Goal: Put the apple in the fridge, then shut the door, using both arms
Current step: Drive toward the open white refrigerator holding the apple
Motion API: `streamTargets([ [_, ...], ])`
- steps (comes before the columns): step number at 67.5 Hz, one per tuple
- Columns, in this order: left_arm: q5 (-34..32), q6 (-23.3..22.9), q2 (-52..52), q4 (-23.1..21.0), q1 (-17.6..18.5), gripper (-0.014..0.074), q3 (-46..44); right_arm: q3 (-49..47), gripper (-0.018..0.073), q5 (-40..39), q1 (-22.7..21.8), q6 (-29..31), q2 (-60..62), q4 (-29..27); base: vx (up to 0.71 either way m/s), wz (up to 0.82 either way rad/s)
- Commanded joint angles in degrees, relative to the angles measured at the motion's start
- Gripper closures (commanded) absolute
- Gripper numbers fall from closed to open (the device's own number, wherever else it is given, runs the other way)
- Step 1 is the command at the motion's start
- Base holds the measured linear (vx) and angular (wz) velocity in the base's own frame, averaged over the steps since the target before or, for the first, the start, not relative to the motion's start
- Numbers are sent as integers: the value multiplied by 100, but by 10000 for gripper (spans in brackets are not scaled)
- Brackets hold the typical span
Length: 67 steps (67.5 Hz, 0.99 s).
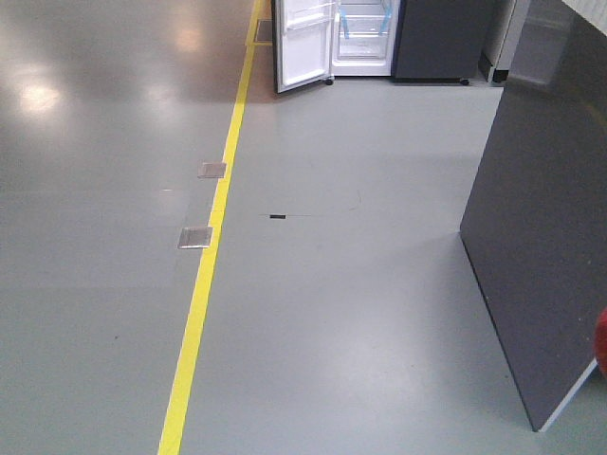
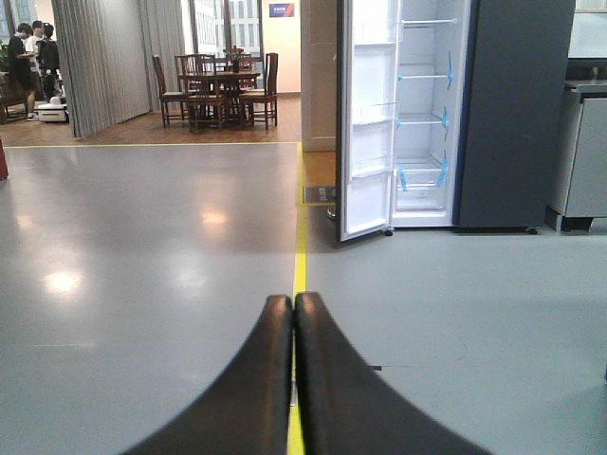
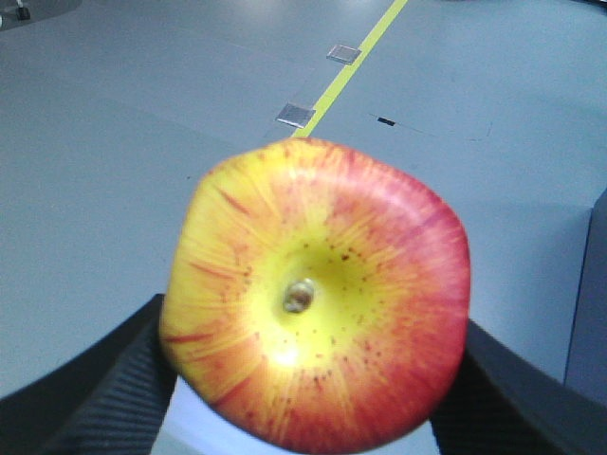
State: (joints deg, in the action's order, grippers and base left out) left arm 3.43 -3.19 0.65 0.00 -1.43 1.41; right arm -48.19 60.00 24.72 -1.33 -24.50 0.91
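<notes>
The apple (image 3: 318, 294), red with yellow streaks round its stem dimple, fills the right wrist view. My right gripper (image 3: 313, 384) is shut on it, one black ribbed finger (image 3: 114, 389) on each side. A red sliver of the apple (image 1: 602, 341) shows at the front view's right edge. Far ahead across the floor stands the fridge (image 2: 427, 114), dark grey outside and white inside with blue tape strips. Its door (image 2: 368, 123) is swung open to the left. My left gripper (image 2: 293, 308) is shut with nothing in it and points toward the fridge (image 1: 365, 38) and the door (image 1: 303, 47).
A yellow floor line (image 1: 204, 284) runs toward the fridge, with two metal floor plates (image 1: 194, 237) beside it. A dark grey flat panel (image 1: 541, 237) stands close on the right. A dining table with chairs (image 2: 218, 90) and people (image 2: 28, 57) are far back left; a grey cabinet (image 2: 579, 152) stands right of the fridge.
</notes>
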Motion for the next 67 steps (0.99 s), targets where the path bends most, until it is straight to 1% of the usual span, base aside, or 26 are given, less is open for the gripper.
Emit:
streamTargets([
  [1,-426,-54,87,-37,5,603,161,-145,199,-457,-6,51,-56,12,20,-2],
  [38,-426,-54,87,-37,5,603,161,-145,199,-457,-6,51,-56,12,23,-1],
  [67,-426,-54,87,-37,5,603,161,-145,199,-457,-6,51,-56,12,26,6],
])
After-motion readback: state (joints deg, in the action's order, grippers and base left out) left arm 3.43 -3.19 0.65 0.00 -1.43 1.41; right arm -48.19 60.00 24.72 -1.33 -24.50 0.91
